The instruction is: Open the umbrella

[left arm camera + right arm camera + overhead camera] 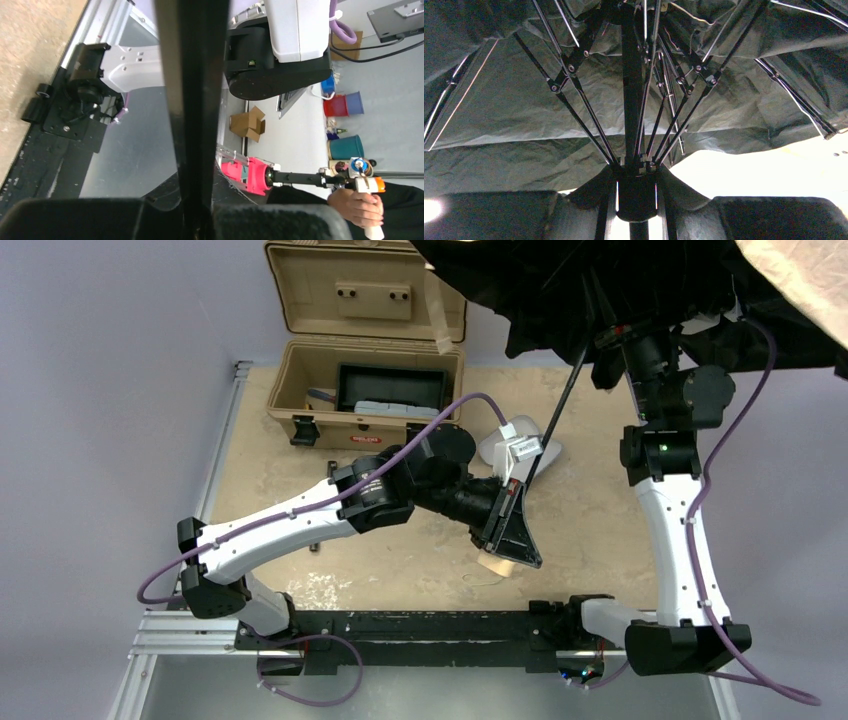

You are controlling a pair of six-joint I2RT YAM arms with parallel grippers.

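The umbrella (600, 290) is partly spread at the top right, with its black lining facing down and cream fabric (800, 280) at the corner. Its thin shaft (560, 405) slants down to my left gripper (515, 502), which is shut on the shaft just above the tan knob handle (500, 565). In the left wrist view the dark shaft (192, 100) runs between the fingers of the left gripper (200, 217). My right gripper (612, 338) is up under the canopy. In the right wrist view the right gripper (636, 212) is closed around the black runner (636, 192), with ribs and lining (524, 115) fanned out above.
An open tan toolbox (370, 350) stands at the back left of the table. A lavender-grey case (497, 443) lies behind my left gripper. The black base rail (420, 625) runs along the near edge. A person's hand (357, 207) holding a tool shows beyond the table.
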